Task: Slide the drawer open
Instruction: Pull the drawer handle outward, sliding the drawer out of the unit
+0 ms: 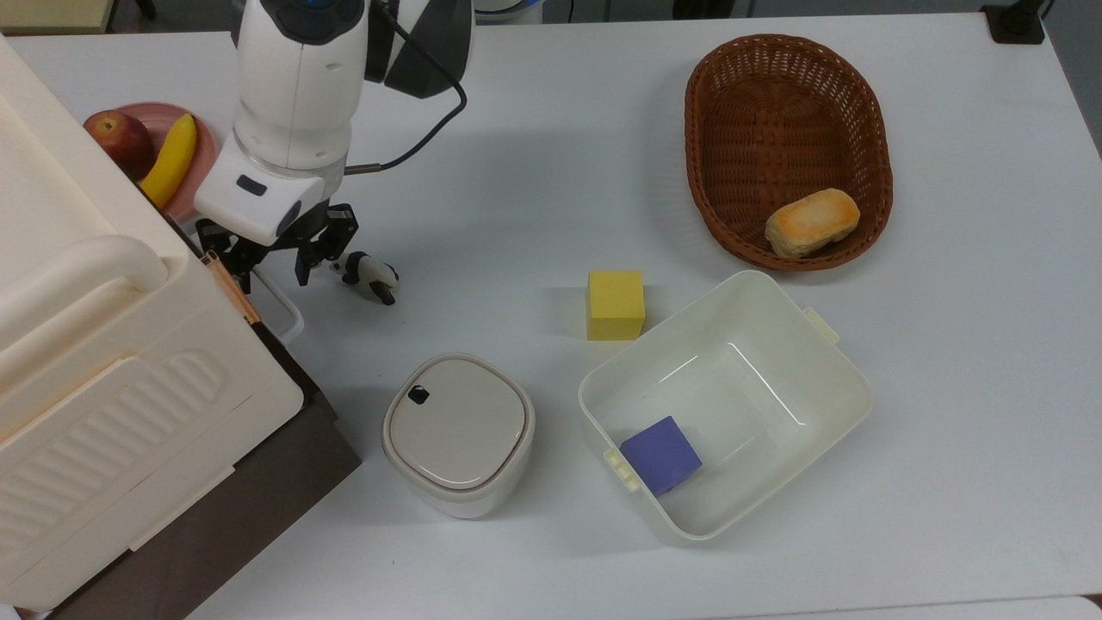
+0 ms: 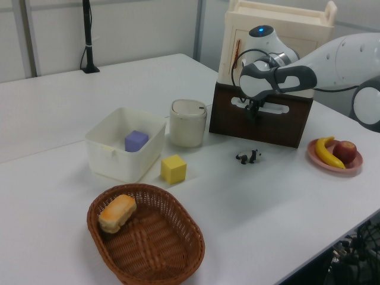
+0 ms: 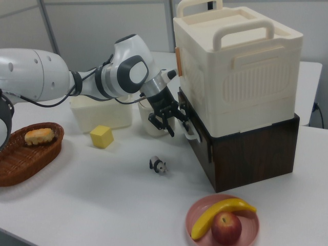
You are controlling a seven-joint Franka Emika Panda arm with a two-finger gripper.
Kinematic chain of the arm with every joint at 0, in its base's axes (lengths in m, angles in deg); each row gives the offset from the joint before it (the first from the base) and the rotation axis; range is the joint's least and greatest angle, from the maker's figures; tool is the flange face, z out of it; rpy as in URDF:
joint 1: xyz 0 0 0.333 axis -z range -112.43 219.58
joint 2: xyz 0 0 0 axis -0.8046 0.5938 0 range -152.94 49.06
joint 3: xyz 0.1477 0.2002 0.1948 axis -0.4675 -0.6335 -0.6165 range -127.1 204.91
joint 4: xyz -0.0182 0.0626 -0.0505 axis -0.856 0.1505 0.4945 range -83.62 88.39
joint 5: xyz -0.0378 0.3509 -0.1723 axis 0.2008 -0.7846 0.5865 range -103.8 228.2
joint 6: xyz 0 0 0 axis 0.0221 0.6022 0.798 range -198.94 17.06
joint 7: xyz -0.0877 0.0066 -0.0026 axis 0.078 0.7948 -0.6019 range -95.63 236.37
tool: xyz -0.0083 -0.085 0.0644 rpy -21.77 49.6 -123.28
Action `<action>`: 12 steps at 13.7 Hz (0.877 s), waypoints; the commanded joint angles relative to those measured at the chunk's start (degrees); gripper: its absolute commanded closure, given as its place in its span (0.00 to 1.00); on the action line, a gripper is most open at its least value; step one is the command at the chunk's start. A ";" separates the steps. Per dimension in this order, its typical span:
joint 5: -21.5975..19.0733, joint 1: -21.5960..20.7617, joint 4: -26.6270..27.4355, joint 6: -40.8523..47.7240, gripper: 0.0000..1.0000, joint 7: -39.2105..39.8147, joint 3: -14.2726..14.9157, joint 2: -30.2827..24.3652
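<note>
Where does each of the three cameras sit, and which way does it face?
Top view: overhead, looking straight down at the table; arm and gripper enter from the top edge.
Left view: beyond the basket, facing the drawer front; arm enters from the left view's right.
Right view: low beside the fruit plate, facing across the drawer front; arm enters from the right view's left.
Shared: gripper at the drawer handle, panda.

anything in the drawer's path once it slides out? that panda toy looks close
Possibly. The panda toy lies on the table in front of the drawer, close beside the pincer at the white loop handle. It looks near the pull line, so a long pull might nudge it. Nothing stands between pincer and handle.
</note>
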 commanded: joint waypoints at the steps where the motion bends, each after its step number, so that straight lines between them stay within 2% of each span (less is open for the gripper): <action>1: -0.13 -2.43 5.03 -0.20 0.44 0.36 -0.18 -2.39; 7: -0.57 -4.10 6.26 3.66 0.44 0.09 -0.26 -5.11; 12: -2.68 -5.95 6.26 7.35 0.43 0.62 -0.35 -7.57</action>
